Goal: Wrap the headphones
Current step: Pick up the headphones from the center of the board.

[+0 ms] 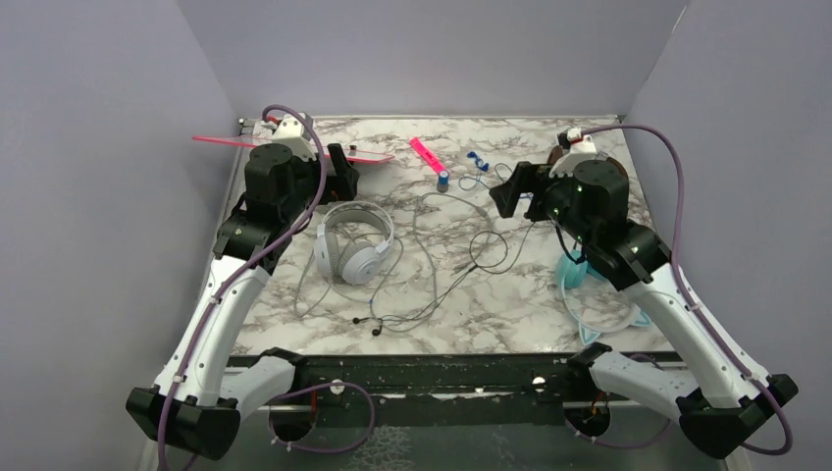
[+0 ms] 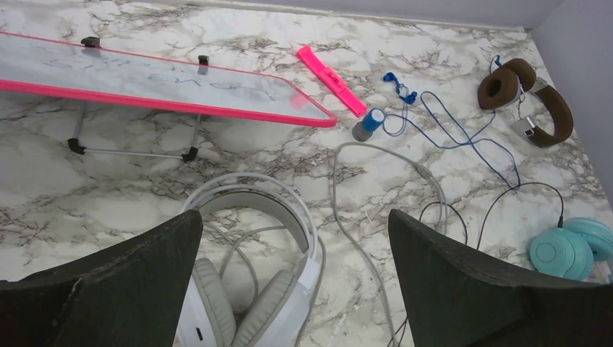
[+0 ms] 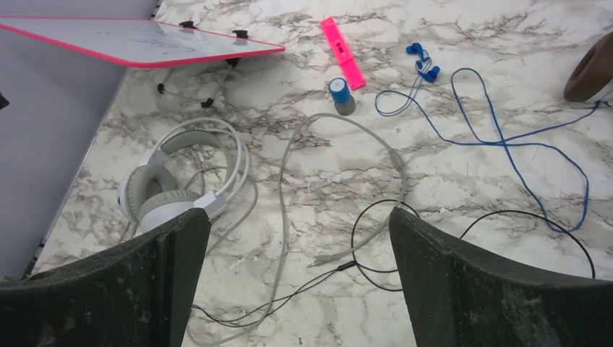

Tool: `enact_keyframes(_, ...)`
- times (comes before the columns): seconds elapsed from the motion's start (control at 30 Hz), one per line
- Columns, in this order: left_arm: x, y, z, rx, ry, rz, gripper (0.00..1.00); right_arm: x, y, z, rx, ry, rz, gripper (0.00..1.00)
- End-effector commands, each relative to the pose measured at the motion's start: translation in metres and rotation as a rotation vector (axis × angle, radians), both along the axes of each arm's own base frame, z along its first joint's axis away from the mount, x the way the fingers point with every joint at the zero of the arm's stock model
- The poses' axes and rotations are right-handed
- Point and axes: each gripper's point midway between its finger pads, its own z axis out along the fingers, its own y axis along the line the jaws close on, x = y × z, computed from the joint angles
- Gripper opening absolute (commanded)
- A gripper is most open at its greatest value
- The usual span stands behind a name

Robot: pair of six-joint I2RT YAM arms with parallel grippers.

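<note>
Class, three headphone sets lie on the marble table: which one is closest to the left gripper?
The white-grey headphones, lying right beneath the left gripper; the brown set and the teal set sit far off to the right.

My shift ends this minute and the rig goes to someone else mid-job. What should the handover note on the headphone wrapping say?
Left gripper: open, empty, hovering over the white headphones.
Right gripper: open, empty, above the loose cords mid-table.
White headphones: left of centre. Teal headphones: right side, partly under the right arm. Brown headphones: far right corner.
Done: nothing. The grey cord and black cord lie sprawled across the table.
Left: wrap all three sets.
</note>
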Motion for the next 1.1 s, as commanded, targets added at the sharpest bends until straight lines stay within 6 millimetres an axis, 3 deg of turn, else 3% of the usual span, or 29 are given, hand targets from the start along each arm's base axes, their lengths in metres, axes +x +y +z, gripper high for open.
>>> enact_keyframes(0.0, 0.004, 0.004, 0.016, 0.007, -0.054, 0.011, 0.99, 0.005, -0.014, 0.004, -0.022, 0.013, -0.082, 1.0)
enact_keyframes(0.1, 0.002, 0.004, 0.015, 0.006, -0.055, 0.011, 0.99, 0.004, -0.013, -0.001, -0.002, 0.044, -0.095, 1.0)
enact_keyframes(0.3, -0.006, 0.0, 0.015, -0.01, -0.058, -0.025, 0.99, -0.009, 0.017, -0.018, 0.13, 0.038, 0.053, 1.0)
enact_keyframes(0.5, -0.014, -0.002, 0.0, -0.017, -0.03, -0.042, 0.99, 0.002, 0.082, -0.066, 0.168, 0.3, 0.219, 1.0)
enact_keyframes(0.67, -0.027, -0.003, -0.01, -0.02, -0.004, -0.067, 0.99, 0.007, 0.148, -0.082, 0.22, 0.366, 0.261, 1.0)
enact_keyframes(0.87, -0.044, 0.0, -0.022, -0.012, 0.018, -0.076, 0.99, 0.025, 0.198, -0.125, 0.277, 0.465, 0.08, 0.98)
enact_keyframes(1.07, -0.053, 0.0, -0.023, -0.01, 0.021, -0.093, 0.99, 0.045, 0.209, -0.206, 0.139, 0.643, -0.229, 0.94)
